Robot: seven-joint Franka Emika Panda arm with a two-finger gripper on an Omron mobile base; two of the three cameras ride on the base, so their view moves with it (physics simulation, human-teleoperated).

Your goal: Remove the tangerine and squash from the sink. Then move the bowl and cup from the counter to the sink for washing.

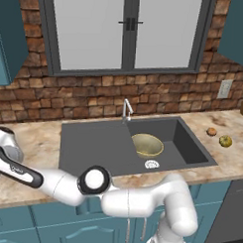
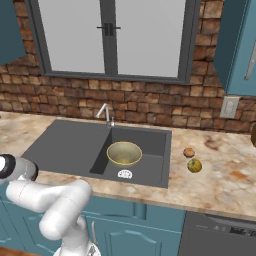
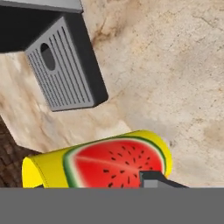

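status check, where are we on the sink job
Gripper at the cup, grasp unclear. Bowl in sink; tangerine, squash on counter. Dark slotted box nearby.

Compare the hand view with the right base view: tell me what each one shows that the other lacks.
Hand view alone: the yellow cup with a watermelon picture, standing upright on the counter, a fingertip of the hand close against it, and a dark slotted appliance nearby.

Right base view alone: the sink with the bowl in its basin, the faucet, and the tangerine and squash out on the counter to its right.

Shared: the beige marbled counter.
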